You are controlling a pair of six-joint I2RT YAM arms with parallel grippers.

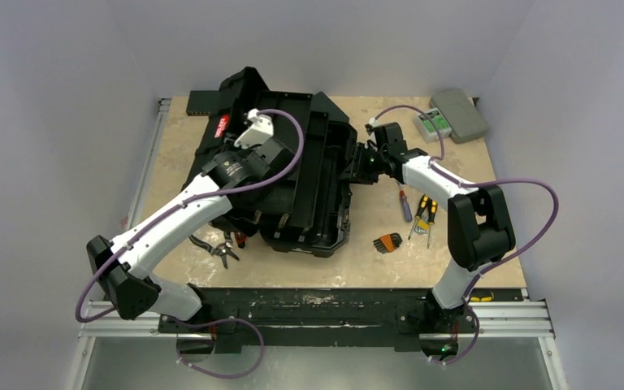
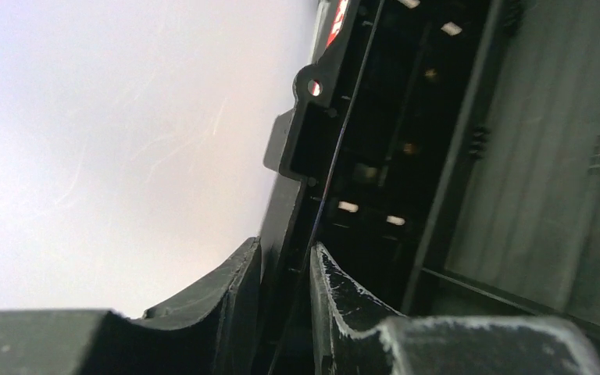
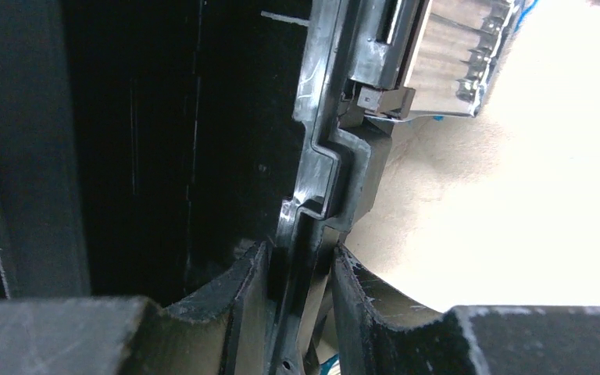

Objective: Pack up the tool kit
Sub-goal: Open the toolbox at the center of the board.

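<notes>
Both scuffed black tools of mine pinch thin moulded plastic. My left gripper point(image 2: 285, 269) clamps a ribbed wall edge, and my right gripper point(image 3: 301, 269) clamps a stepped glossy rim. Each belongs to the large black plastic toolbox point(image 1: 317, 195), lying open mid-table. My left arm point(image 1: 179, 215) bends over it while my right arm point(image 1: 439, 175) reaches sideways. Yellow-handled screwdrivers point(image 1: 425, 213) lie beside it on the beige tabletop point(image 1: 333, 272).

Left gripper point(image 2: 285, 248) pinches the toolbox point(image 2: 312, 137) edge (red label point(image 2: 336, 17) above).

Grey case point(image 1: 460, 114) beside white-green device point(image 1: 430, 124)
</notes>
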